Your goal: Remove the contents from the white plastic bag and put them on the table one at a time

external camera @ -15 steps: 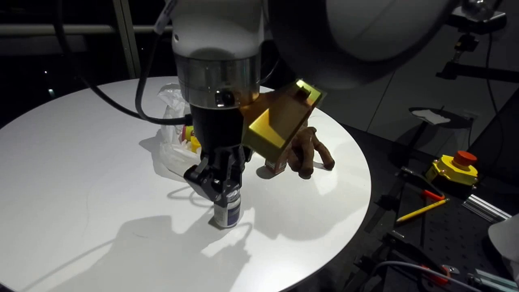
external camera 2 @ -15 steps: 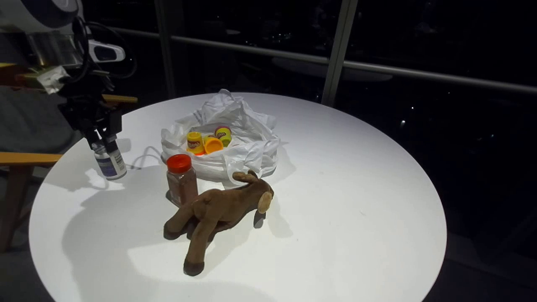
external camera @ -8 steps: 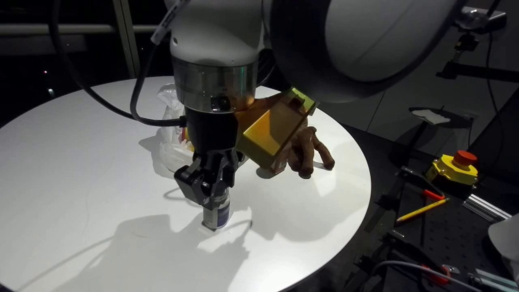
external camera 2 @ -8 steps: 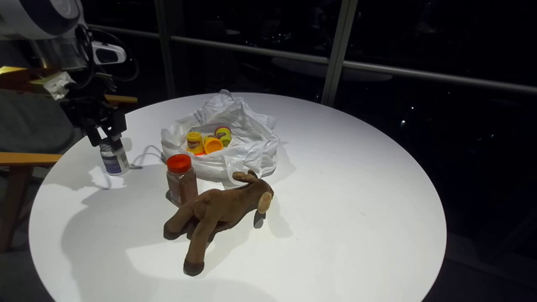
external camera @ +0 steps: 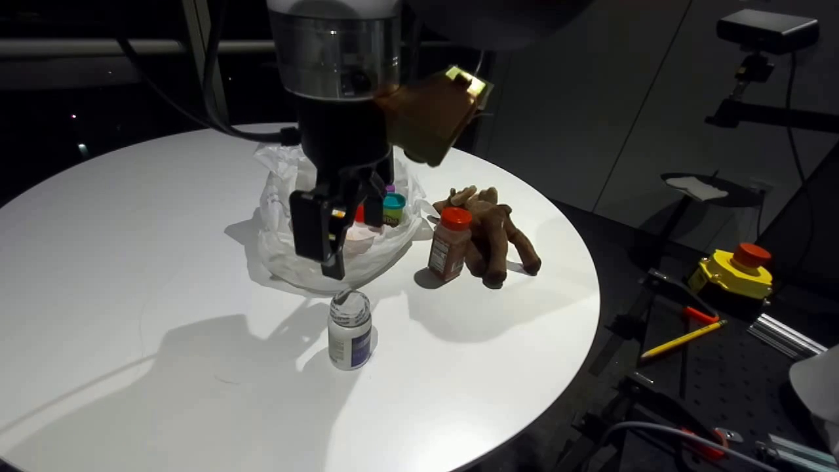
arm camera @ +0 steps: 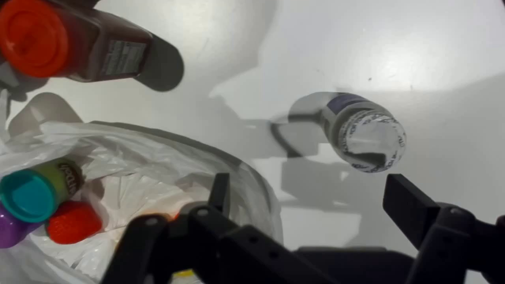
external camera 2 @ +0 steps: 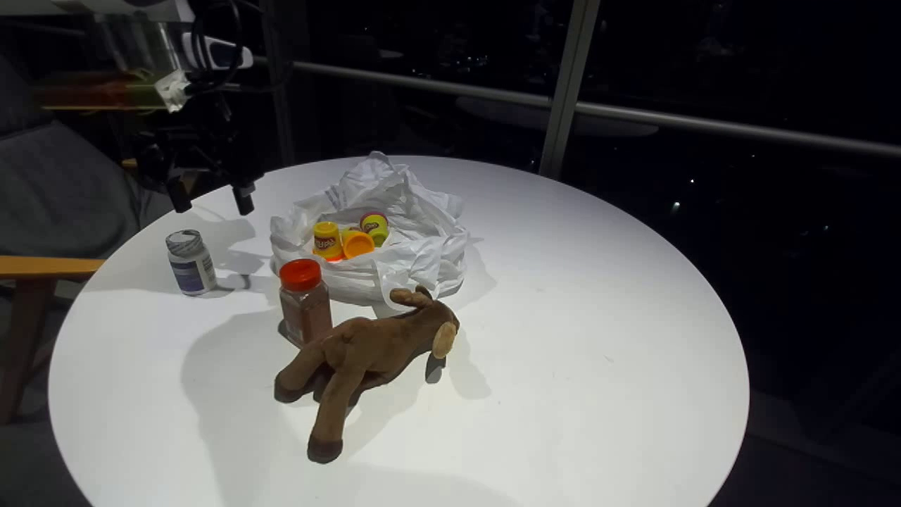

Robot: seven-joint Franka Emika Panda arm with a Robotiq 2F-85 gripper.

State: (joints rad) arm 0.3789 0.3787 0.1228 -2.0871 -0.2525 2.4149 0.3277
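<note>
My gripper (external camera 2: 212, 203) hangs open above the table (external camera 2: 577, 338), with nothing between its fingers. The small white bottle with a blue-purple label (external camera: 349, 334) stands upright on the tabletop, below and apart from the jaws. In the wrist view the bottle (arm camera: 355, 118) lies just beyond the fingertips. The white plastic bag (external camera 2: 422, 271) lies spread open beside it. Inside are a yellow tub (external camera 2: 326, 239), an orange tub (external camera 2: 358, 244), a teal-lidded tub (arm camera: 29, 195), a red piece (arm camera: 73, 223) and a purple piece (arm camera: 12, 227). One finger partly covers the bag in the wrist view.
A red-lidded jar (external camera 2: 306, 303) stands upright next to the bag, and a brown plush animal (external camera 2: 380, 345) lies beside the jar. Off the table are a yellow box with a red button (external camera: 734, 272) and a pencil (external camera: 683, 339). A wooden chair arm (external camera 2: 49, 266) is near the table's edge.
A second ago my gripper was shut around the bottle's top. The bottle has shifted slightly and been let go; the gripper has opened, risen and moved toward the bag.
</note>
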